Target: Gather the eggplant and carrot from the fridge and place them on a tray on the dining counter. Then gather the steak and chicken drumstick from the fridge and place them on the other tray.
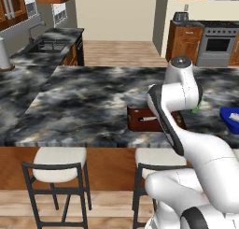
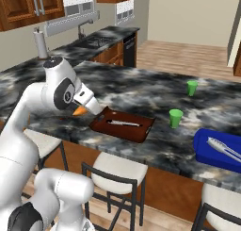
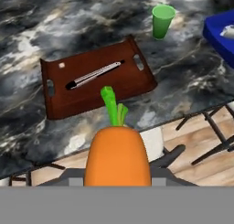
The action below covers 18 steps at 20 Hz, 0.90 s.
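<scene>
You have the counter stretching across in front of you, stools tucked under its near edge. On it, the brown tray sits near the front edge with a knife lying in it; the blue tray lies to its right, and two green cups stand between and beyond them. Your gripper is clamped on the carrot, green tip pointing forward, held above the counter's near edge just in front of the brown tray.
</scene>
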Available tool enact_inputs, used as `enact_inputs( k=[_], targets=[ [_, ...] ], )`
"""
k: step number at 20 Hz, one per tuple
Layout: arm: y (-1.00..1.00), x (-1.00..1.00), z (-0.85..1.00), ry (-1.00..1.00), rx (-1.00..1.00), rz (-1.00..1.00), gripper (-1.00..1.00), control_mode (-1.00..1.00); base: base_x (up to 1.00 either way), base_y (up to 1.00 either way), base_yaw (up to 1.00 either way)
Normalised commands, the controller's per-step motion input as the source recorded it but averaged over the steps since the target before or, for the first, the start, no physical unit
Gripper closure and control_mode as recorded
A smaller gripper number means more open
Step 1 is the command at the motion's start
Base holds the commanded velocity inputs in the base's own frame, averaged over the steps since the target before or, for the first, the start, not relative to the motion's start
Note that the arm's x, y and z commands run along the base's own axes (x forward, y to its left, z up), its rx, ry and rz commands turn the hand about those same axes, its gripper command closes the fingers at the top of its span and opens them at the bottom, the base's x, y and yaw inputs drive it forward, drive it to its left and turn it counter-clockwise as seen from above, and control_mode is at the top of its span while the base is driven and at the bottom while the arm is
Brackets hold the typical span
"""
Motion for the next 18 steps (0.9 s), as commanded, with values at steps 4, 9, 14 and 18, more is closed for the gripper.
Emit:
enact_inputs(
  k=[4, 9, 14, 18],
  targets=[
    [0.00, 0.75, -0.62, 0.01, 0.00, 0.09, 1.00, -1.00, 0.00, 0.00, 0.00],
    [0.00, 0.61, -0.47, 0.00, 0.00, 0.08, 1.00, -1.00, 0.00, 0.00, 0.00],
    [-0.05, 0.60, -0.48, 0.03, 0.00, 0.07, 1.00, -1.00, 0.00, 0.00, 0.00],
    [-0.09, 0.53, -0.44, 0.01, 0.00, 0.06, 1.00, -1.00, 0.00, 0.00, 0.00]
  ],
)
